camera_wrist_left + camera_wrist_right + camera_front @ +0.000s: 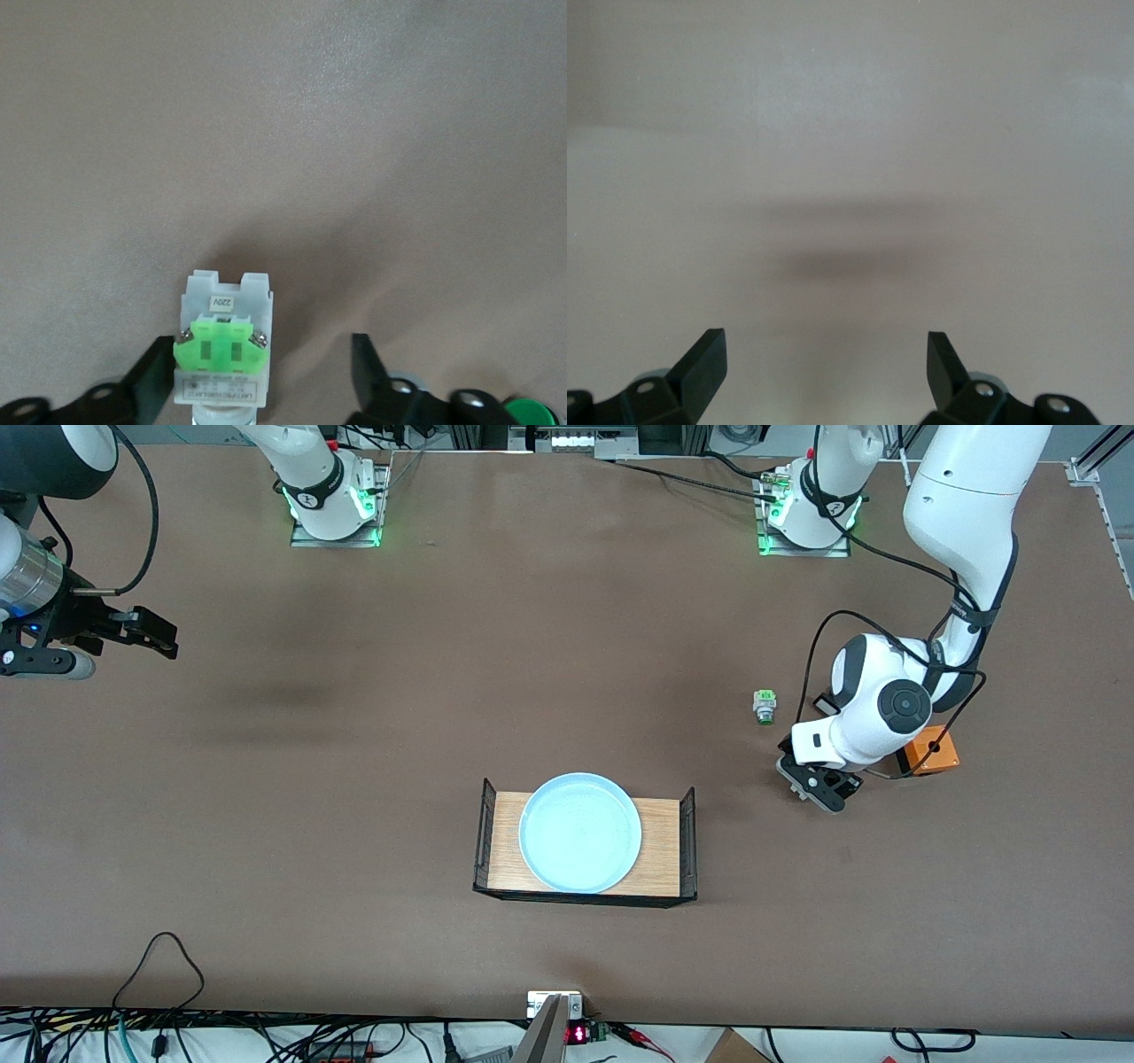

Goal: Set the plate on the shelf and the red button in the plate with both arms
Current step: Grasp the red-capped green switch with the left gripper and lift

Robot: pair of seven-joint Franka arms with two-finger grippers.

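while the left arm bends down from its base and folds at the elbow, its wrist turns the left gripper (pixel 819 784) low to the table (pixel 354 779) toward the left arm's end. in the left wrist view a switch (pixel 221 350) with a whitish body and a green block lies between the black fingers (pixel 151 376); one finger is right at the green block, the other stands off with a gap, so the jaws are almost fully open and not clamped. its cap is hidden, so i cannot tell whether this is the red button. a second switch (pixel 764 706) with a green end lies on the table just beside the arm's wrist, farther from the front camera than the left gripper. an orange block (pixel 930 751) sits under the arm's white joint. the plate (pixel 580 832) rests on a wooden tray (pixel 660 846) with black wire ends, mid-table and nearer to the front camera than both switches. the right arm waits, its forearm level at the right arm's end, with the right gripper (pixel 146 633) up over bare table, jaws wide and holding nothing, as the right wrist view shows.
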